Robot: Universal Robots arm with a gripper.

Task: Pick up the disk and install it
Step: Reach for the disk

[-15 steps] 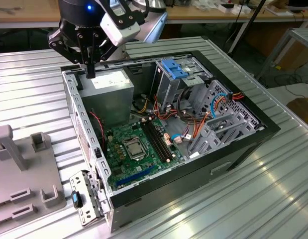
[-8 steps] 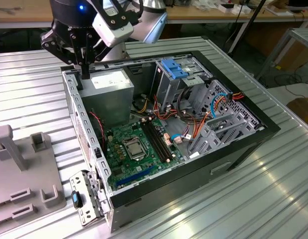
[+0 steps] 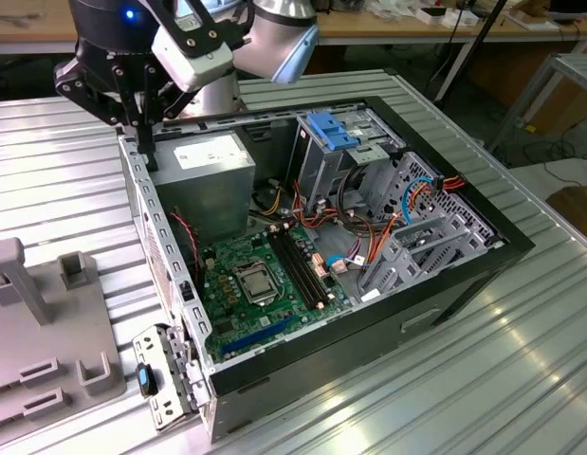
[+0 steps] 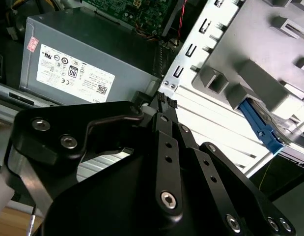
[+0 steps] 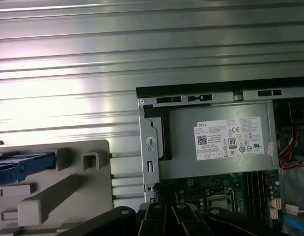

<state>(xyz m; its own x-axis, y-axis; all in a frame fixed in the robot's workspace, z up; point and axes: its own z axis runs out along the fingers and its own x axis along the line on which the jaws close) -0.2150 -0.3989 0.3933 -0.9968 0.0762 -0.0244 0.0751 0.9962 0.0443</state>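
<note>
Disk (image 5: 28, 164): sat in the grey holder (image 3: 94, 327) at the exterior view's left, apart from my claw.
Handling: I judged it stiff, fairly heavy and shock-sensitive, best pinched across the blue carrier's long edges.
Claw (image 3: 148, 156): clenched on nothing, above the case wall beside the power supply (image 3: 203, 171).
Case (image 3: 464, 275): open; it held the power supply, motherboard (image 3: 255, 284), cables and drive cage (image 3: 317, 166).
</note>
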